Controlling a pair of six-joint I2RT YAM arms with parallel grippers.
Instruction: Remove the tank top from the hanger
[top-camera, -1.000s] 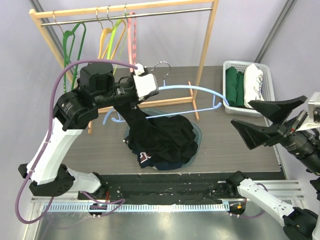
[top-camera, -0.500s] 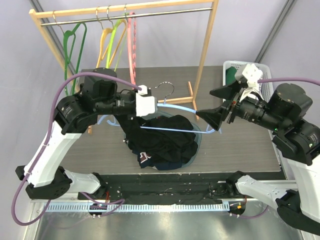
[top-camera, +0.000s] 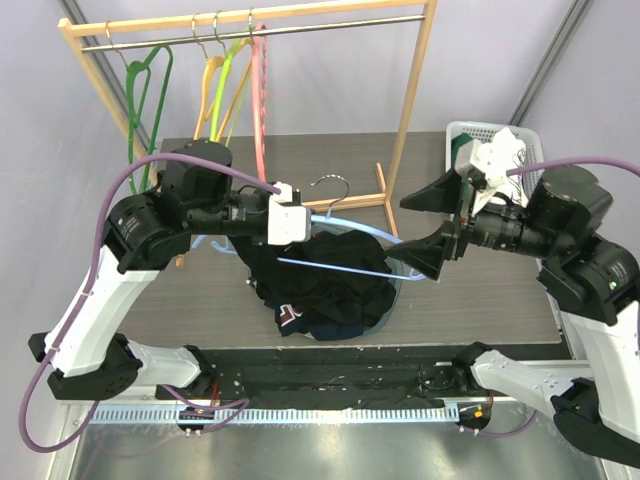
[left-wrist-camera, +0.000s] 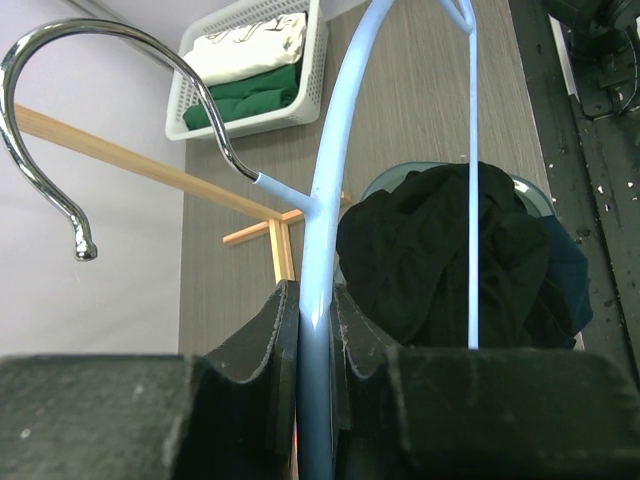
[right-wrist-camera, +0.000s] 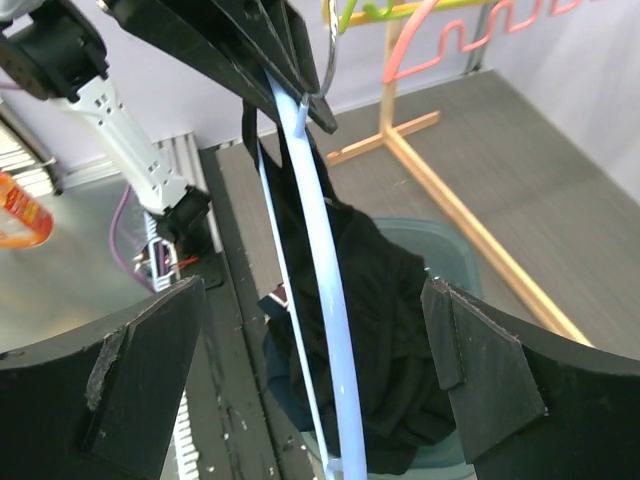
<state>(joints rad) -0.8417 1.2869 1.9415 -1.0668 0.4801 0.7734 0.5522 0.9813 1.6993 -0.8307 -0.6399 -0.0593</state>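
The right gripper (top-camera: 432, 225) has swung in, fingers wide astride the hanger's (left-wrist-camera: 320, 205) free end. The left gripper (left-wrist-camera: 315, 300) pinches its neck. The tank top (top-camera: 330, 285) looks ready to strip off.

No legible text (tank top (top-camera: 340, 295) patch too small).

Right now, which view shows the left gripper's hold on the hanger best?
Left wrist: close up, the left gripper pinches the hanger just below its hook. In the top view the white wrist block covers the jaws; the right wrist view shows the grip small, at the top edge.
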